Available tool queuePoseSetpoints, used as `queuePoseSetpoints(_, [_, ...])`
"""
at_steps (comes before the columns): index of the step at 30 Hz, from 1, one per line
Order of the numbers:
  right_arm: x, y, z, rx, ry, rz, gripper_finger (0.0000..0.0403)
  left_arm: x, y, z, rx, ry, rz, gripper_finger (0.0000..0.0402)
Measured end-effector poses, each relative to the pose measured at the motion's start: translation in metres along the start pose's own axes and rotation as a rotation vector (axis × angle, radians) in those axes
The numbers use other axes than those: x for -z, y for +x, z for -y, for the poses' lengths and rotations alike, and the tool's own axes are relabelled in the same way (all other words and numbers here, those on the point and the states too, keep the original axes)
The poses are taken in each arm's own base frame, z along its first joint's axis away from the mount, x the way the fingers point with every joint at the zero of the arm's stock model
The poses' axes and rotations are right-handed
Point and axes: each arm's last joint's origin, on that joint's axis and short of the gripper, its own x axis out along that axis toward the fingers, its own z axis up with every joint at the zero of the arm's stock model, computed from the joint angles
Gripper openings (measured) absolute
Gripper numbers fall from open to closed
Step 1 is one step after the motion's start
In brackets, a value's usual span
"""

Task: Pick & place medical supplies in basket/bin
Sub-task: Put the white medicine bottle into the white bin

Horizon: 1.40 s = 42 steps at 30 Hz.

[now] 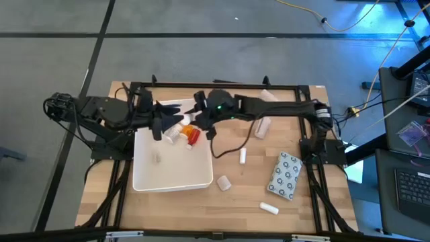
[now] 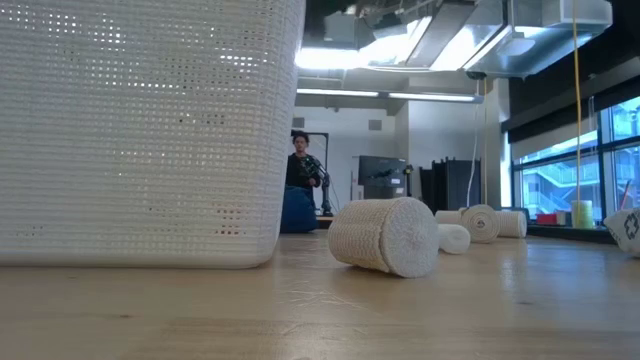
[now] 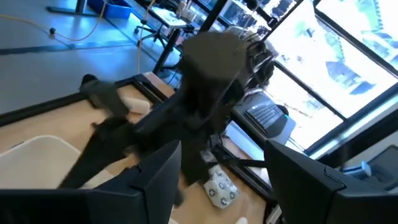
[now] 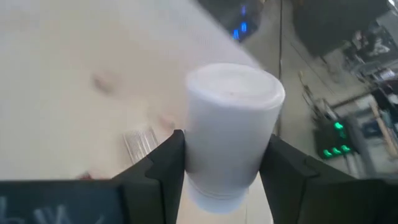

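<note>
Clamped between the right gripper [image 4: 224, 168] fingers, white bottle [image 4: 231, 134] hangs over the white tub [image 1: 171, 176] far rim for dropping in, tub at tabletop's left; left gripper [image 1: 159, 123] beside, released, empty.

The setting is a robotics lab or industrial workshop. Indicators in the high view: a wooden table [image 1: 175, 208] inside a black metal frame [image 1: 215, 86] on a grey concrete floor [image 1: 201, 17], with loose cables [image 1: 349, 27]. The low view shows ceiling ductwork [image 2: 520, 35], large windows [image 2: 560, 170] and a person [image 2: 298, 165] at equipment.
</note>
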Motion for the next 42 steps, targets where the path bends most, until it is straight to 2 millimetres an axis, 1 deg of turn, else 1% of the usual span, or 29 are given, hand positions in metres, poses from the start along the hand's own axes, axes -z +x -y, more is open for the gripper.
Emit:
queuePoseSetpoints(2, [0.003,0.006,-0.004,0.015,-0.023,-0.040,0.0167,0.001,0.002,0.001,-0.002,0.002,-0.003,0.0224])
queuePoseSetpoints(5, [0.001,0.007,-0.006,0.018,-0.023,-0.040,0.0167,0.005,0.006,0.001,-0.024,0.032,-0.023,0.0224])
queuePoseSetpoints(8, [-0.004,0.001,-0.006,0.018,0.017,-0.030,0.0167,0.012,0.009,-0.002,-0.040,0.199,-0.086,0.0224])
queuePoseSetpoints(10, [-0.011,-0.007,-0.003,0.027,0.081,-0.016,0.0167,0.016,0.012,-0.002,-0.045,0.331,-0.108,0.0224])
queuePoseSetpoints(13, [-0.022,-0.020,0.006,0.021,0.196,-0.015,0.0167,0.019,0.013,0.001,-0.057,0.537,-0.102,0.0224])
queuePoseSetpoints(16, [-0.034,-0.031,0.015,-0.006,0.281,-0.004,0.0167,0.022,0.018,0.002,-0.117,0.718,-0.088,0.0224])
queuePoseSetpoints(19, [-0.044,-0.044,0.023,-0.020,0.339,-0.014,0.0167,0.024,0.020,0.002,-0.146,0.821,-0.087,0.0224])
queuePoseSetpoints(24, [-0.055,-0.058,0.033,-0.021,0.401,-0.012,0.0167,0.024,0.021,0.002,-0.145,0.827,-0.089,0.0224])
queuePoseSetpoints(27, [-0.060,-0.062,0.037,-0.012,0.400,0.007,0.0167,0.023,0.021,0.001,-0.188,0.829,-0.067,0.0224])
queuePoseSetpoints(30, [-0.064,-0.064,0.035,-0.016,0.396,0.016,0.0167,0.022,0.021,0.001,-0.225,0.820,-0.046,0.0224])
queuePoseSetpoints(36, [-0.070,-0.064,0.032,-0.020,0.388,0.037,0.0167,0.022,0.021,0.000,-0.216,0.763,-0.044,0.0224])
queuePoseSetpoints(42, [-0.082,-0.064,0.030,0.006,0.374,0.116,0.0167,0.023,0.024,0.002,-0.209,0.746,-0.042,0.0224])
